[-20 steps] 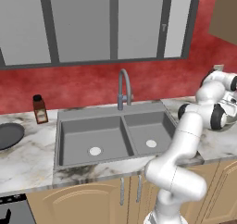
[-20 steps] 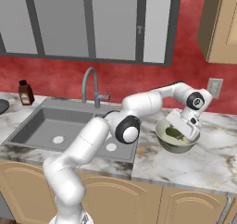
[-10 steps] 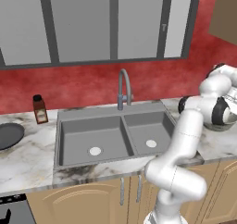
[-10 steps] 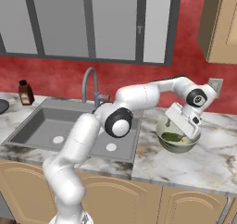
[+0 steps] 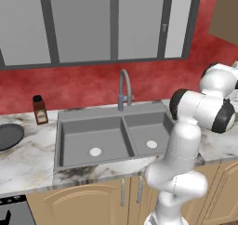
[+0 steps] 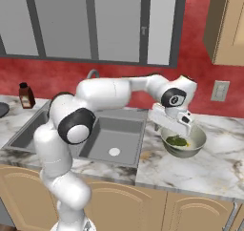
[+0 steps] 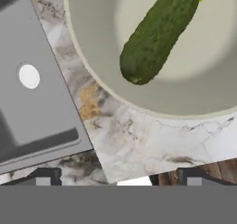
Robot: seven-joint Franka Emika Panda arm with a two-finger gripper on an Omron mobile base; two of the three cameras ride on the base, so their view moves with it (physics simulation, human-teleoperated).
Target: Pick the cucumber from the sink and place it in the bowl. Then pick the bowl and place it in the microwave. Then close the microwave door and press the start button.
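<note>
Cucumber (image 7: 157,33) lies loose inside the bowl (image 7: 203,96), one end resting against the sloping side wall, so we read the first step as done. The bowl sits on the marble counter (image 7: 139,140) just right of the sink (image 7: 32,102). Our gripper (image 6: 177,125) hangs above the bowl's near rim with fingers (image 7: 46,177) spread wide and holding nothing, which suits a release. Next we judge we need to pinch the bowl's rim to carry it to the microwave, and the thin curved wall could slip or tip the cucumber out.
</note>
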